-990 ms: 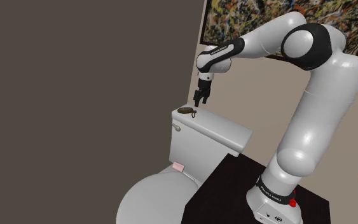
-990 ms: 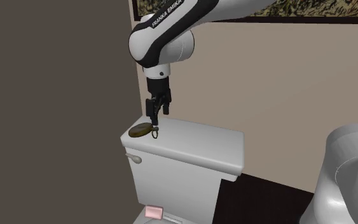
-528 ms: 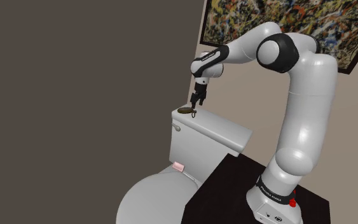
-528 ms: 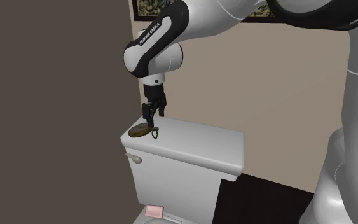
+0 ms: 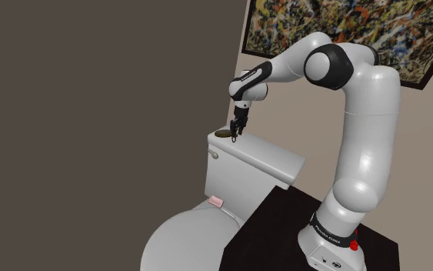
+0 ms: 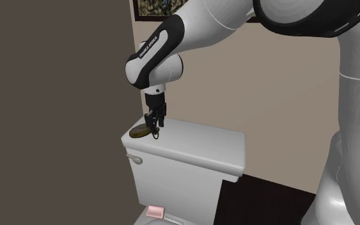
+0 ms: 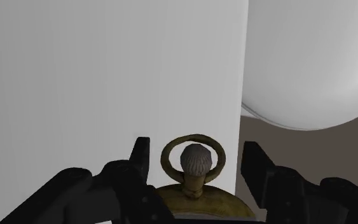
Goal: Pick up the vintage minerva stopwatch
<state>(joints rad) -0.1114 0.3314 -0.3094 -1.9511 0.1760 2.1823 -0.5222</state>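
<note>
A brass-coloured stopwatch (image 6: 140, 131) lies flat on the white toilet tank lid (image 6: 197, 144), at its 9 o'clock end in the second exterior view. The end effector (image 7: 196, 153) hangs low over it, fingers (image 7: 142, 159) spread either side of the crown ring, gripping nothing.

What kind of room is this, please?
Probably a bathroom: a white toilet tank with a flush lever, and the toilet's rounded lid below it. A painting hangs above.

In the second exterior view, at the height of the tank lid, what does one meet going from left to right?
dark wall → stopwatch → tank lid → beige wall → white arm
</note>
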